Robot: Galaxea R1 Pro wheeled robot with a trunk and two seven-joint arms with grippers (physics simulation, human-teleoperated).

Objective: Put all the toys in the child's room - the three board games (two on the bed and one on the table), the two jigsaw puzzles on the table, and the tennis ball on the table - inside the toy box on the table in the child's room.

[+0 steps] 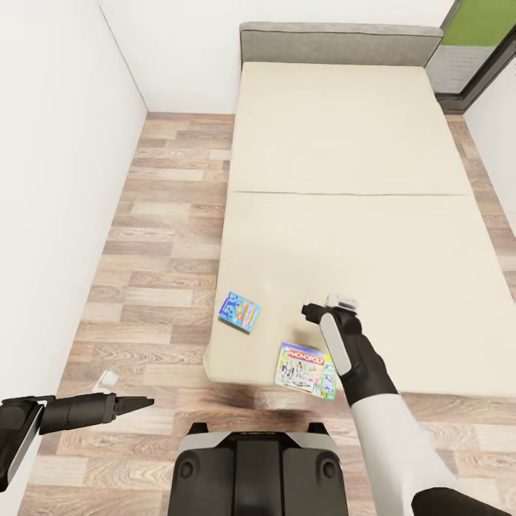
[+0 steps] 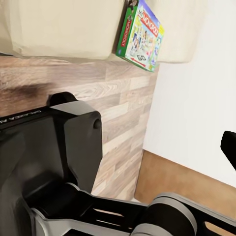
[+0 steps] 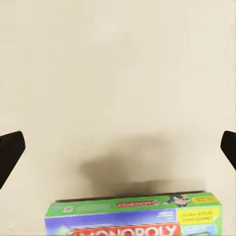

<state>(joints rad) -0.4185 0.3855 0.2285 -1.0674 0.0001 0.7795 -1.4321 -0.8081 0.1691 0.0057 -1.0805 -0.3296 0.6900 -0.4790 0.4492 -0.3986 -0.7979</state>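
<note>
Bed point(image 1: 344, 143): two board games near its foot edge. Green-edged game point(image 1: 307, 370) lies flat, slightly overhanging, just short of the right gripper point(image 1: 328, 307), long axis crosswise to its open jaws. Blue game point(image 1: 239, 311) beside. Left gripper point(image 1: 136, 403) far off over the floor, jaws' state unclear. No container visible.
</note>
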